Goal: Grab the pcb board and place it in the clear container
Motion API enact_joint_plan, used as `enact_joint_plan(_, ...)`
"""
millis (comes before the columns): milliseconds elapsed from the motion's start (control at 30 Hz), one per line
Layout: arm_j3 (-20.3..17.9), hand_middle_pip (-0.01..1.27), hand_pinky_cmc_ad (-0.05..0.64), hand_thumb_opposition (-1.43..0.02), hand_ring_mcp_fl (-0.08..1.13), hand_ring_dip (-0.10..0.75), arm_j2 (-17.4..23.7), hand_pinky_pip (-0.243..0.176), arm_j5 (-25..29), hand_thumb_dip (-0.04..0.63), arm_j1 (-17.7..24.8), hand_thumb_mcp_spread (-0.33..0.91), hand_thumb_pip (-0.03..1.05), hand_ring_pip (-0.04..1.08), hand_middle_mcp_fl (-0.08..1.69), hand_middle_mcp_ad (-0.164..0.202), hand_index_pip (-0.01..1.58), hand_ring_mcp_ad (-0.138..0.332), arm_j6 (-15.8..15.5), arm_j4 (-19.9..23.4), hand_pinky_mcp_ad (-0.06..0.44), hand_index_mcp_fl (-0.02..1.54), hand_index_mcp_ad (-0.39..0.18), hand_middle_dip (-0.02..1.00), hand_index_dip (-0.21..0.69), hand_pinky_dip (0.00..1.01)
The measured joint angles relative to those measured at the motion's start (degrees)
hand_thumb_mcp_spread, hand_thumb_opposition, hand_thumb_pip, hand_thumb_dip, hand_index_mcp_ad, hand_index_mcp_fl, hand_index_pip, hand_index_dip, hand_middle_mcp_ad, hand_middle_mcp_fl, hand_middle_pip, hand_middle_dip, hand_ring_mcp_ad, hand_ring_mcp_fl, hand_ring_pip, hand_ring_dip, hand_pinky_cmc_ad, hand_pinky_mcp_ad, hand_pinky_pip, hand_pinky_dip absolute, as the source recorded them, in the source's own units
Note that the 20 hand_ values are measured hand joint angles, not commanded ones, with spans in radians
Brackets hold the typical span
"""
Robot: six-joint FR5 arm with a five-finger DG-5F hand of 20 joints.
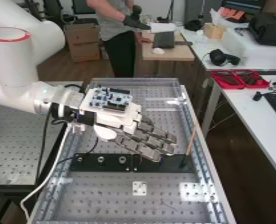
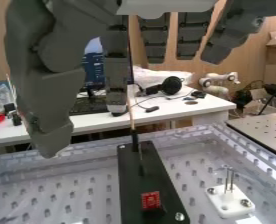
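With twelve o'clock at the far end of the perforated table [image 1: 102,202] in the high view, the white arm [image 1: 19,57] comes in from about ten o'clock, and the robot hand [image 1: 145,136] is over the middle of the table with its fingers pointing roughly to four o'clock. The robot hand is partly open, its fingers extended side by side and slightly curled, nothing held between them and the thumb. A blue circuit board [image 1: 110,99] is mounted on the white housing just behind it

The task's thing appears to be the small red circuit board [image 2: 150,200], which sits on a long black plate [image 1: 163,167], apart from the fingers. From the same plate, at its three o'clock end, rises a thin wooden stick [image 1: 190,141], leaning a little towards one o'clock; the red circuit board is on the nine o'clock side of that stick. Beyond the plate's nine o'clock end is a second black plate [image 1: 89,167] bearing round metal studs. Towards six o'clock from the plates, apart from them, is a small white bracket [image 1: 140,188] with two upright metal pins. On the white side table [image 1: 238,104], red trays [image 1: 238,79] are at two o'clock from the robot hand and black headphones [image 1: 222,58] at about one o'clock
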Motion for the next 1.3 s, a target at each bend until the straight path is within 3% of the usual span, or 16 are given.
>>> enact_joint_plan(433,1.78,0.13,0.286,-0.83,0.0,-0.014,-4.61,-0.094,-1.77,0.206,-1.61,0.55,0.4,0.08,0.01,0.091,1.17,0.159,-2.39,2.76,0.134,0.31,-0.131,0.09,0.194,0.18)
enact_joint_plan(800,2.76,0.14,0.29,-0.85,0.0,-0.005,-6.89,-0.091,-4.86,0.222,-2.55,0.59,0.4,0.08,0.01,0.086,1.32,0.143,-3.45,5.13,0.134,0.2,-0.152,0.11,0.253,0.18)
enact_joint_plan(967,3.44,0.14,0.29,-0.85,0.02,-0.005,-7.65,-0.091,-6.29,0.222,-3.02,0.6,0.4,0.08,0.01,0.075,1.36,0.138,-4.45,5.0,0.115,0.2,-0.155,0.11,0.269,0.18)
enact_joint_plan(1300,4.44,0.14,0.291,-0.85,0.01,-0.005,-8.85,-0.091,-7.81,0.253,-3.58,0.71,0.42,0.08,0.01,0.075,1.51,0.129,-5.94,4.43,0.115,0.34,-0.241,0.11,0.319,0.18)
